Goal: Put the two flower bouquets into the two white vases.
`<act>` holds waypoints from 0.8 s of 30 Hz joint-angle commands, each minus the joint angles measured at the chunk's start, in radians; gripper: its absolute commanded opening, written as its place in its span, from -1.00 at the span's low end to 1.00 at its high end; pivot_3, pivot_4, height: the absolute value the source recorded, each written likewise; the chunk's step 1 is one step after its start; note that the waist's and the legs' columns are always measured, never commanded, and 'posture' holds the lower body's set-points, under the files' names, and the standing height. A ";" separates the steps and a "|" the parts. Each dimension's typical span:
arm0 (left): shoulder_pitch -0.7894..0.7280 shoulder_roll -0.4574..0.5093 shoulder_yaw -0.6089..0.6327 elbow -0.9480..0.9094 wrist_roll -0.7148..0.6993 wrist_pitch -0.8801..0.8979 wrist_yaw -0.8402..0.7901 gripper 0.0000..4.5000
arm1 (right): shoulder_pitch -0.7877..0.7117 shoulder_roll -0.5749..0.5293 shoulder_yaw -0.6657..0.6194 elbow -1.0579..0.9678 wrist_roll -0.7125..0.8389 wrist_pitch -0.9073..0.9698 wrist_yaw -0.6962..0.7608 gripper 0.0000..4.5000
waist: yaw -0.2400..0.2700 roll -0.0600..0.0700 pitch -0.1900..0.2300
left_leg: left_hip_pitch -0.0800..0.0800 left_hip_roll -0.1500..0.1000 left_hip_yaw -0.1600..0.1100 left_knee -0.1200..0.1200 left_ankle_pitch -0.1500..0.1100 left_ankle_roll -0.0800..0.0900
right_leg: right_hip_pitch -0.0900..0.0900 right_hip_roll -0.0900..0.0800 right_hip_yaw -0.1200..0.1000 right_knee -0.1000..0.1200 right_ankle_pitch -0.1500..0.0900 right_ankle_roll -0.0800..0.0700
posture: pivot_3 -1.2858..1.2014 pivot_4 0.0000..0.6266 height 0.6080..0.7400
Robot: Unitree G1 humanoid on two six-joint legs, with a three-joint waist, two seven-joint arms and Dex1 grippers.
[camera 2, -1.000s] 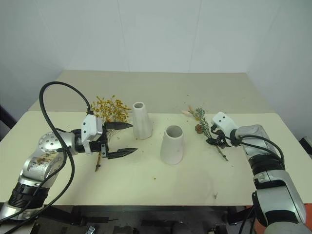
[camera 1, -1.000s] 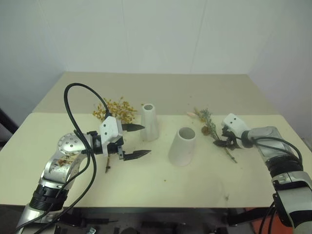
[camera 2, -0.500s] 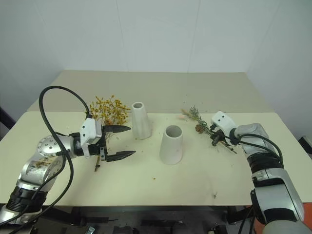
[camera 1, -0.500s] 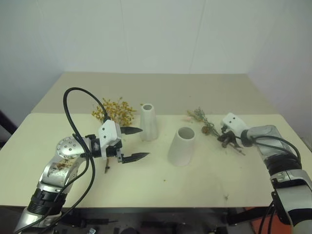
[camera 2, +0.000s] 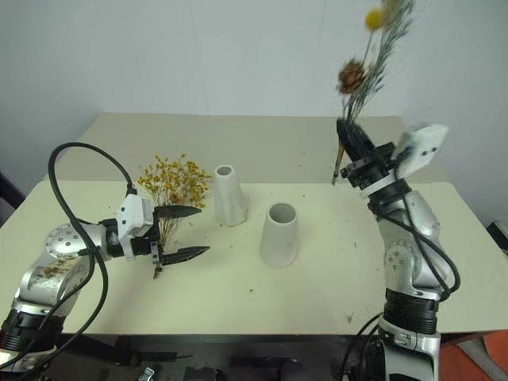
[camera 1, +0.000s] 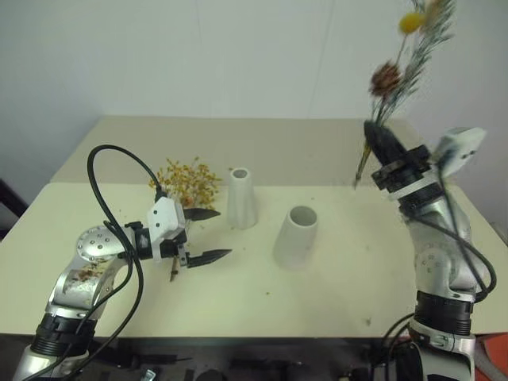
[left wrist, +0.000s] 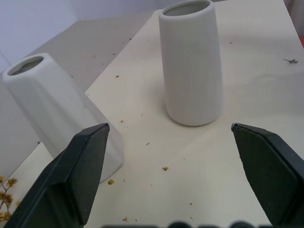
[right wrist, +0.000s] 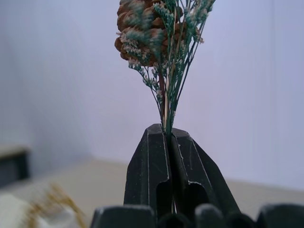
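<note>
High above the table's point(camera 1: 349, 262) right side, at about two o'clock from the vases, my right gripper point(camera 1: 379, 136) was clamped shut on the stems of the grey-green sprig point(camera 1: 401, 67), heads pointing up. Its pinecone point(camera 1: 386, 79) and yellow ball flower point(camera 1: 410, 21) stood well clear of everything, with a short stub of stem poking out below the fingers. I judged this bunch light and dry, brittle in the plumes, stiff enough in the stems to steer but easy to crush or shed. The hold low on the bare stems looked right; the heads should stay untouched.

My left gripper point(camera 1: 200, 235) hung wide open and empty just over the table, near the slim vase point(camera 1: 241, 198). The yellow bunch point(camera 1: 187, 179) lay flat at about nine o'clock from that vase, blossoms toward the back, stems running toward my left gripper. It looked lighter still and crumbly; specks already littered the tabletop. I would pinch it near the stem ends.

Counting up: two bouquets, one in hand and one lying down; two white vases, the slim one and the wide vase point(camera 1: 295, 237), both upright and both empty.
</note>
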 commanded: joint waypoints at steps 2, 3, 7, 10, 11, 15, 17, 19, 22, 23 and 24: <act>-0.033 -0.001 0.011 0.004 -0.011 -0.026 -0.006 1.00 | -0.024 0.043 -0.001 -0.111 0.170 0.031 -0.047 -0.98 | 0.000 0.000 0.000 | 0.000 0.000 0.000 0.000 0.000 0.000 | 0.000 0.000 0.000 0.000 0.000 0.000 | 0.03 -0.52 1.00; -0.034 -0.003 0.010 0.004 -0.011 -0.027 -0.006 1.00 | -0.010 0.049 0.021 -0.125 0.169 0.029 -0.041 -0.98 | 0.000 0.000 0.000 | 0.000 0.000 0.000 0.000 0.000 0.000 | 0.000 0.000 0.000 0.000 0.000 0.000 | 0.03 -0.52 1.00; -0.027 -0.007 0.013 -0.005 -0.012 -0.026 0.000 1.00 | 0.054 0.060 0.079 -0.158 0.161 0.016 -0.011 -0.98 | 0.000 0.000 0.000 | 0.000 0.000 0.000 0.000 0.000 0.000 | -0.001 0.000 0.000 0.000 0.000 0.000 | 0.03 -0.52 1.00; 0.001 -0.003 0.030 -0.028 -0.021 -0.018 0.011 1.00 | 0.124 0.070 0.123 -0.179 0.169 0.013 0.026 -0.98 | 0.000 0.000 0.000 | 0.000 0.000 0.000 0.000 0.000 0.000 | 0.000 0.000 0.000 0.000 0.000 0.000 | 0.03 -0.52 1.00; 0.008 -0.002 0.034 -0.034 -0.022 -0.017 0.014 1.00 | 0.144 0.070 0.139 -0.180 0.157 0.005 0.040 -0.98 | -0.001 0.000 0.000 | 0.000 0.000 0.000 0.000 0.000 0.000 | -0.001 0.000 0.000 0.000 0.000 0.000 | 0.03 -0.52 1.00; 0.029 0.004 0.043 -0.049 -0.025 -0.015 0.024 1.00 | 0.176 0.079 0.167 -0.157 0.120 -0.035 0.071 -0.98 | -0.002 0.000 0.000 | 0.000 0.000 0.000 0.000 0.000 0.000 | -0.001 0.000 0.000 0.000 0.000 0.000 | 0.03 -0.52 1.00; 0.036 0.007 0.047 -0.056 -0.028 -0.012 0.028 1.00 | 0.177 0.081 0.174 -0.137 0.110 -0.049 0.084 -0.98 | -0.001 0.000 0.000 | 0.000 0.000 0.000 0.000 0.000 0.000 | -0.001 0.000 0.000 0.000 0.000 0.000 | 0.03 -0.52 1.00; 0.041 0.008 0.050 -0.062 -0.030 -0.009 0.031 1.00 | 0.179 0.086 0.185 -0.119 0.091 -0.067 0.095 -0.98 | -0.001 0.000 0.000 | 0.000 0.000 0.000 0.000 0.000 0.000 | 0.000 0.000 0.000 0.000 0.000 0.000 | 0.03 -0.52 1.00; 0.046 0.011 0.053 -0.068 -0.033 -0.005 0.033 1.00 | 0.188 0.093 0.208 -0.102 0.059 -0.096 0.113 -0.98 | -0.002 0.000 0.000 | 0.000 0.000 0.000 0.000 0.000 0.000 | -0.001 0.000 0.000 0.000 0.000 0.000 | 0.03 -0.52 1.00; 0.046 0.012 0.052 -0.070 -0.033 -0.004 0.035 1.00 | 0.193 0.096 0.214 -0.097 0.050 -0.105 0.119 -0.98 | -0.001 0.000 0.000 | 0.000 0.000 0.000 0.000 0.000 0.000 | -0.001 0.000 0.000 0.000 0.000 0.000 | 0.03 -0.52 1.00; 0.048 0.013 0.052 -0.070 -0.034 -0.004 0.035 1.00 | 0.195 0.099 0.219 -0.093 0.044 -0.110 0.122 -0.98 | -0.001 0.000 0.000 | 0.000 0.000 0.000 0.000 0.000 0.000 | -0.001 0.000 0.000 0.000 0.000 0.000 | 0.03 -0.52 1.00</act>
